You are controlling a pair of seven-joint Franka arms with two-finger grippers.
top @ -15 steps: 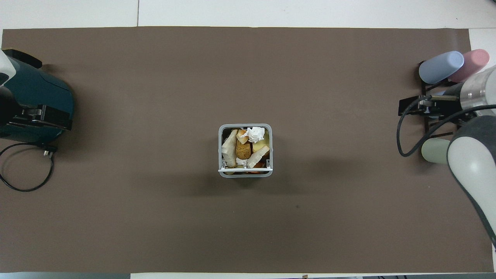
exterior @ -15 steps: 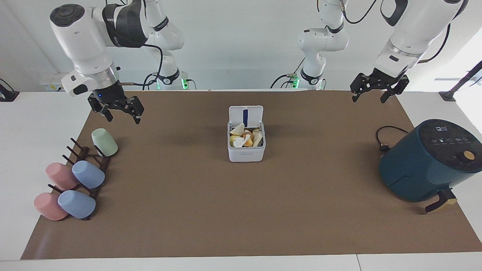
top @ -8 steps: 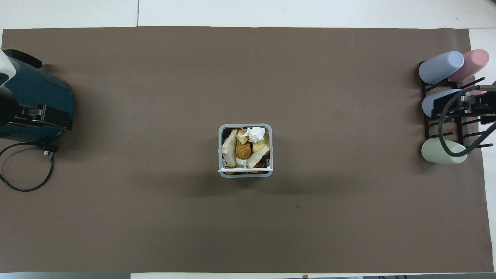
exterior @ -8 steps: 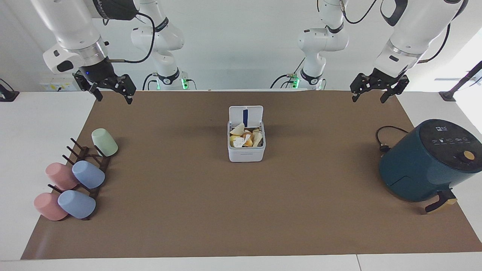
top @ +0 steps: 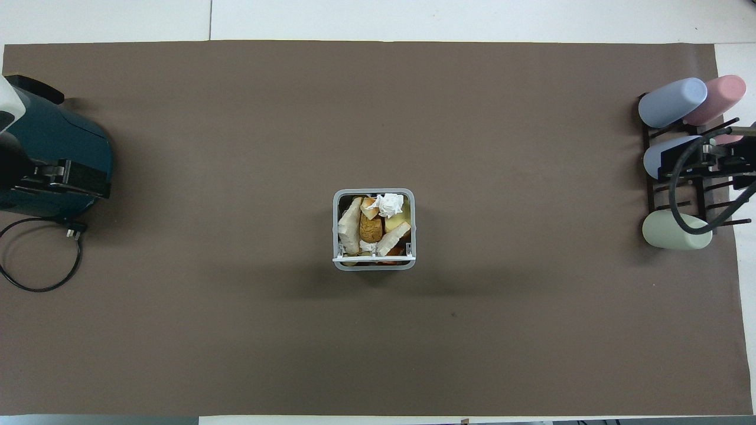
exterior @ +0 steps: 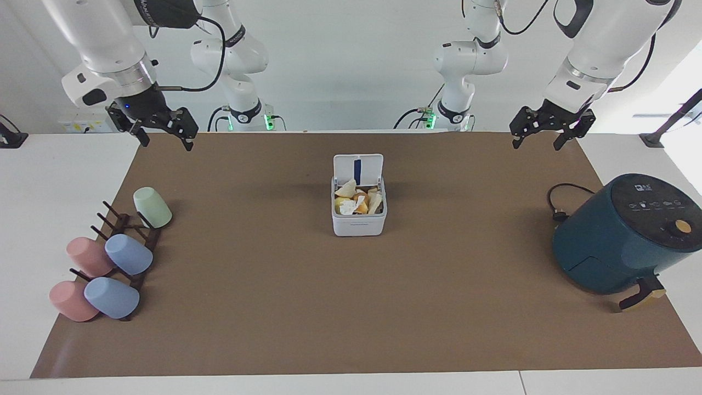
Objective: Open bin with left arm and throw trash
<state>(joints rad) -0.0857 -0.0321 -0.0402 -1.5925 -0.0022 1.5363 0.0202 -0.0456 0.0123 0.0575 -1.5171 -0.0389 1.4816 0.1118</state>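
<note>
So the right arm just swung up and away from the cup rack (exterior: 123, 247). A second ago its end effector (exterior: 162, 135) was already high, just a bit lower; now it hangs up over the edge of the brown mat at its own end of the tabletop (exterior: 66, 181), fingers spread and nothing in them. In the last half second it barely moved, so I'd guess it's parking. The left end effector (exterior: 542, 135) hasn't budged the whole time: it hangs over the mat's edge at its own end, above the air fryer (exterior: 625, 236) side, also spread open and empty.

The bin (exterior: 359, 219) sits in the middle of the mat with its lid (exterior: 358, 167) flipped up on the side nearer the robots, and it hasn't shifted either. The trash (top: 374, 227) is inside: bread wedges, a brownish chunk, a pale yellow lump and a crumpled tissue (top: 389, 204), piled up to about the rim. I can't see any scraps lying loose on the mat, so to me the job looks pretty much done, with only the right arm having backed off.

As for writing: there's a small dark line of print on the bin's front wall, too tiny for me to read. The air fryer's top panel has little white icons and a round gold knob, no legible text. There's lettering on the arms' black joint bands too, but I can't make it out.
</note>
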